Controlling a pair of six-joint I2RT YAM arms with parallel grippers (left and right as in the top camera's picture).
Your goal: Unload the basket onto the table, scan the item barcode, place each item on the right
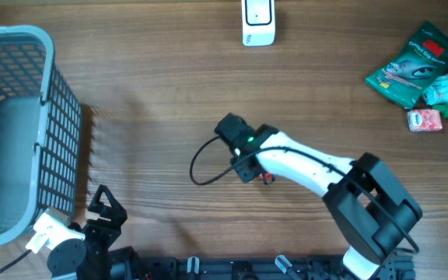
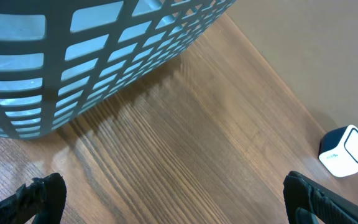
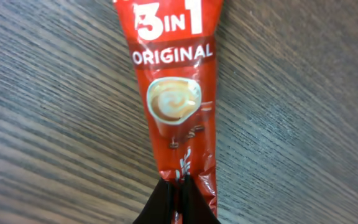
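Lying on the wooden table [image 1: 154,101] near its middle, your red coffee sachet [image 3: 174,93] shows "3 IN 1 ORIGINAL" and a printed cup face up in the right wrist view. No barcode shows on that face. The right gripper [image 3: 178,202] is clamped on the sachet below the printed cup, its dark fingertips pressed together over the foil. From overhead you see only a small red bit of the sachet under that gripper, with a black cable [image 1: 201,167] looping off to its left. The white scanner [image 1: 258,23] stands at the far edge of the table, well apart from the sachet. A green packet [image 1: 414,66] and a pink pack [image 1: 425,120] lie at the far right. Your left gripper [image 2: 176,202] hangs beside the blue basket [image 1: 61,132], jaws wide apart and holding nothing.
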